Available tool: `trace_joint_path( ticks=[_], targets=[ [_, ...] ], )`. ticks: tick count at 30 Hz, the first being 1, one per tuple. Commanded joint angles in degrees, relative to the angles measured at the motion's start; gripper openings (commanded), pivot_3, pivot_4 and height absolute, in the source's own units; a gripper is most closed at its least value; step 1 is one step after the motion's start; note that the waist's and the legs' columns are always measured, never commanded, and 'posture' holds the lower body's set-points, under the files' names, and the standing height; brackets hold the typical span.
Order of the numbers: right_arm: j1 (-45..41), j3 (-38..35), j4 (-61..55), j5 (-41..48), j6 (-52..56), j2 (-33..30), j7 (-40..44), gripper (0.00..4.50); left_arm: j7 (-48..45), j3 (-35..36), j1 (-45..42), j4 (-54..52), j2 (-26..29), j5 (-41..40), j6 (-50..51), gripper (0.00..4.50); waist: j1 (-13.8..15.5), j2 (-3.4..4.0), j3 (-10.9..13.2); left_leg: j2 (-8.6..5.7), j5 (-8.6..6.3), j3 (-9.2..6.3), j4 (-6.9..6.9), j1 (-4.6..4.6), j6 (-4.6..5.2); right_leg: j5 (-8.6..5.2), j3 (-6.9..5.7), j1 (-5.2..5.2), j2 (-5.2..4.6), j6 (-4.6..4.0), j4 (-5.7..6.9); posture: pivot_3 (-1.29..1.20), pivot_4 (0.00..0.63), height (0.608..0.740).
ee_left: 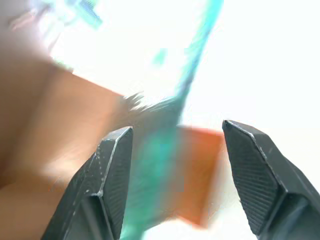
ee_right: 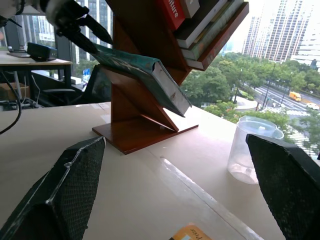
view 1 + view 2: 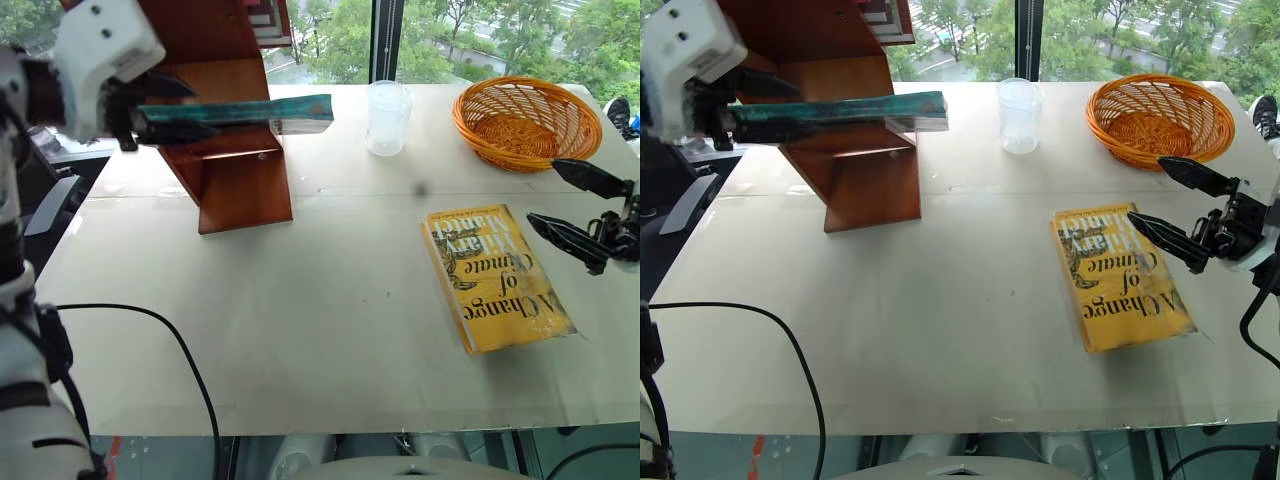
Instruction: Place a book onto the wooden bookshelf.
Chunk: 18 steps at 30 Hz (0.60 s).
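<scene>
The book (image 3: 240, 112) lies left-to-right on the wooden bookshelf (image 3: 235, 165), its left end between the left end effector's (image 3: 165, 108) parted fingers, the right end effector (image 3: 575, 210) wide apart far right.

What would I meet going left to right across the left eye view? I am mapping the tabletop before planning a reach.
Left gripper → teal book → clear plastic cup → yellow book → right gripper.

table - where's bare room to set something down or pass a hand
The widest bare patch of the table lies between the wooden bookshelf and the yellow book, down to the near edge. It is crowded at the far right: plastic cup, wicker basket and right tool.
</scene>
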Motion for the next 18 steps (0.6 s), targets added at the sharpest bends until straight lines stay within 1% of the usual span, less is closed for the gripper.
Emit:
trace_joint_path(
  ticks=[1, 2, 4, 6, 7, 8, 9, 10, 11, 12, 13, 15, 18],
  targets=[
    [0.0, -2.4, -1.0, 1.0, 1.5, -2.0, 0.2, 4.50, 2.0, 9.3, 4.6, -14.0, -5.3, -14.0, 13.2, 2.93, 0.5, -0.02, 0.0, 0.00, 0.00, -0.06, 0.02, 0.01, 0.00, 0.00, 0.00, 0.09, 0.00, 0.00, -0.09, 0.00, 0.150, 0.740],
    [0.4, -3.0, -1.1, 1.1, 1.8, -2.4, 0.2, 4.50, 4.1, 10.3, 6.0, -16.6, -7.9, -16.0, 15.0, 2.93, 0.7, -0.02, 0.0, 0.00, 0.00, -0.08, 0.06, 0.02, 0.00, 0.00, -0.01, 0.12, 0.00, 0.00, -0.05, 0.00, 0.150, 0.740],
    [1.7, -4.5, -2.5, 1.3, 2.4, -2.5, -1.3, 4.50, 9.4, 10.7, 9.7, -20.3, -14.2, -18.5, 14.9, 2.93, 1.4, -0.02, 0.0, 0.00, 0.00, -0.09, 0.14, 0.10, 0.00, 0.01, 0.01, 0.19, 0.00, -0.01, 0.06, 0.00, 0.150, 0.740],
    [4.3, -7.0, -4.0, 1.5, 3.1, -2.7, -2.7, 4.50, 16.9, 9.9, 10.8, -21.8, -22.2, -20.0, 16.0, 2.93, 2.0, -0.02, 0.0, 0.00, 0.00, -0.09, 0.13, 0.35, 0.00, 0.05, 0.02, 0.40, 0.00, -0.07, 0.12, 0.00, 0.150, 0.740],
    [6.4, -8.1, -5.4, 0.0, 2.9, -2.6, -4.4, 4.50, 22.0, 10.2, 10.9, -21.6, -28.3, -20.1, 14.6, 2.93, 2.4, -0.02, 0.0, 0.00, 0.00, -0.09, 0.15, 0.38, -0.01, 0.05, 0.01, 0.43, 0.01, -0.07, 0.17, 0.00, 0.150, 0.740],
    [9.0, -9.6, -6.8, -1.3, 2.7, -2.4, -5.4, 4.50, 25.6, 9.4, 12.1, -21.9, -33.0, -20.3, 12.8, 2.93, 3.1, -0.04, 0.0, 0.01, 0.00, -0.12, 0.15, 0.37, -0.01, 0.10, -0.01, 0.44, 0.01, -0.11, 0.15, 0.00, 0.150, 0.740],
    [12.8, -11.5, -8.9, -2.5, 2.7, -1.9, -6.2, 4.50, 28.5, 6.8, 14.8, -21.4, -36.4, -18.6, 8.4, 2.93, 3.4, -0.01, -0.1, 0.01, 0.00, -0.07, 0.23, 0.40, -0.01, 0.14, 0.01, 0.48, 0.04, -0.08, 0.15, 0.00, 0.150, 0.740],
    [16.0, -13.3, -10.6, -3.2, 2.7, -1.4, -6.7, 4.50, 30.6, 5.4, 16.9, -21.4, -39.3, -18.5, 6.6, 2.93, 3.4, -0.03, -0.1, 0.00, 0.00, -0.08, 0.21, 0.38, -0.01, 0.16, 0.01, 0.50, 0.00, -0.07, 0.10, 0.00, 0.150, 0.740],
    [19.0, -15.1, -11.8, -3.8, 2.6, -0.9, -7.0, 4.50, 32.3, 4.9, 18.4, -21.1, -42.0, -19.5, 5.7, 3.19, 3.4, -0.03, -0.1, 0.01, 0.00, -0.01, 0.24, 0.43, -0.01, 0.15, 0.07, 0.52, 0.00, -0.07, 0.11, 0.00, 0.150, 0.740],
    [22.3, -17.0, -13.2, -4.1, 2.7, -0.2, -7.2, 4.50, 33.2, 3.5, 20.5, -20.5, -42.9, -19.4, 4.2, 3.43, 3.4, -0.03, -0.1, 0.00, 0.00, 0.00, 0.22, 0.41, -0.01, 0.15, 0.11, 0.52, 0.00, -0.07, 0.08, 0.00, 0.150, 0.740],
    [25.4, -18.8, -14.3, -4.8, 3.0, 0.8, -8.7, 4.50, 34.1, 2.0, 22.9, -18.8, -42.8, -17.4, 0.3, 3.65, 3.5, -0.08, -0.1, 0.00, 0.00, 0.02, 0.19, 0.38, -0.01, 0.15, 0.13, 0.51, -0.01, -0.06, -0.01, 0.00, 0.150, 0.740],
    [31.7, -21.3, -14.4, -7.2, 2.7, 2.2, -9.3, 4.50, 33.9, -0.2, 27.2, -16.1, -41.1, -14.8, -6.1, 4.46, 3.2, -0.04, -0.1, 0.00, 0.00, 0.06, 0.11, 0.38, -0.01, 0.16, 0.19, 0.47, 0.00, -0.06, -0.08, 0.00, 0.150, 0.740],
    [37.1, -23.6, -11.8, -10.4, 0.4, 2.9, -8.0, 4.50, 33.0, -2.2, 30.8, -14.8, -38.8, -14.9, -11.6, 4.49, 3.0, -0.03, -0.1, 0.03, 0.00, 0.34, -0.14, 0.69, -0.01, 0.15, 0.38, 0.50, 0.06, -0.06, -0.08, 0.00, 0.150, 0.740]
  ],
)
